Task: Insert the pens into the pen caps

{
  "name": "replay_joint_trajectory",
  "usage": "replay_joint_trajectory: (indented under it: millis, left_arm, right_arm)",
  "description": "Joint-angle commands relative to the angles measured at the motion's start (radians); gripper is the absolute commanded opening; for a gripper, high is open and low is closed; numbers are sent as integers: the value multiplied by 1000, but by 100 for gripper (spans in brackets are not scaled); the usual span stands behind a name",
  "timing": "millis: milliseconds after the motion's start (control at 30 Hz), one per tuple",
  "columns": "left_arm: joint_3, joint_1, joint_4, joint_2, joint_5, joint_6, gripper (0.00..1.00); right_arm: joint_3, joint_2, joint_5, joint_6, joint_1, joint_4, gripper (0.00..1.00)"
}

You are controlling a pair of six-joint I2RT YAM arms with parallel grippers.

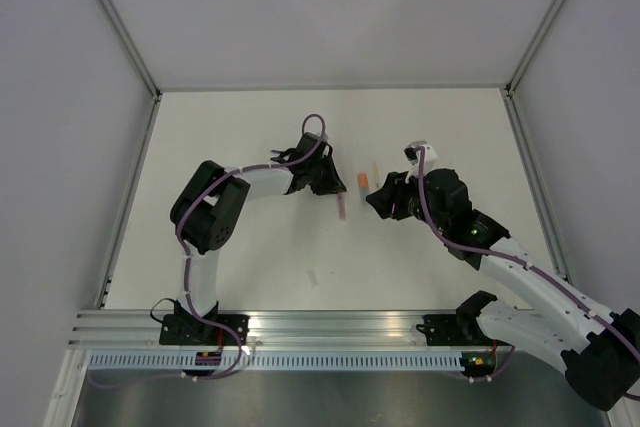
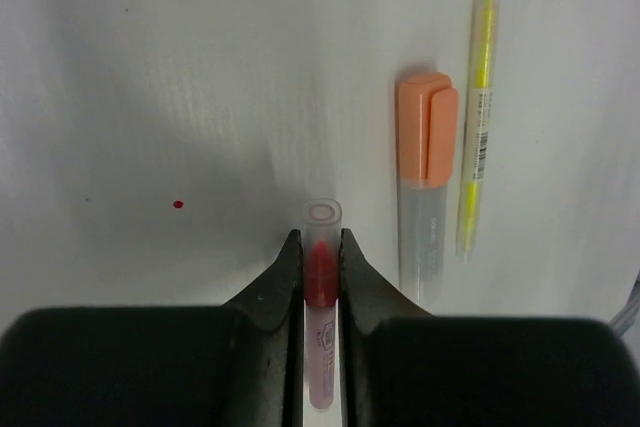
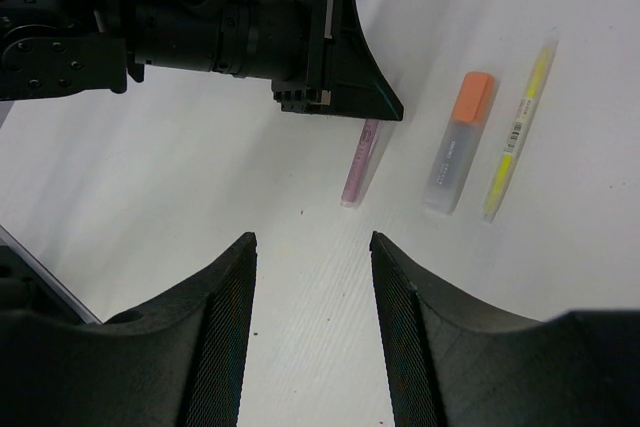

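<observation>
My left gripper [image 2: 320, 247] was clamped on the slim red-pink plastic pen [image 2: 322, 222] at lower centre; right gripper [image 3: 312, 247] hung apart, empty. The stubby orange plastic cap [image 2: 427, 127] looked fitted already, thin pale-yellow pen [image 2: 478, 117] not capped yet.

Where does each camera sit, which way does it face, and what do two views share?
Top external: above and behind, looking down at the table; the left arm and right arm show.
Left wrist: on the left gripper, facing the table along its fingers, shut on the red-pink pen.
Right wrist: behind the open right gripper, facing the left gripper.
Shared: both wrist views show the red-pink pen, orange cap and yellow pen.
</observation>
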Motion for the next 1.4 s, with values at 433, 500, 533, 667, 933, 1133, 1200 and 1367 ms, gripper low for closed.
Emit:
replay_joint_trajectory:
  millis: [433, 500, 533, 667, 933, 1133, 1200, 1367]
  left_arm:
    - [62, 11, -134, -78, -85, 69, 41]
    - [64, 12, -175, -123, -100, 98, 41]
    - [61, 17, -189, -140, -105, 127, 41]
    - [19, 46, -233, -223, -117, 199, 41]
    - [63, 216, -369, -250, -140, 140, 35]
    - [349, 282, -684, -87, -257, -104, 32]
    - [355, 282, -683, -75, -268, -194, 32]
    - [443, 279, -719, -10, -272, -290, 39]
  right_arm:
    - [-18, -71, 11, -28, -2, 17, 55]
    - [-21, -71, 5, -32, -2, 18, 55]
    - [-22, -68, 4, -33, -2, 20, 55]
    - [-27, -48, 2, -34, -2, 27, 55]
    - [-42, -35, -41, -20, -2, 69, 55]
    - [-39, -32, -45, -26, -2, 67, 55]
    - [-39, -31, -55, -26, -2, 73, 55]
    - [-39, -32, -61, -29, -2, 70, 55]
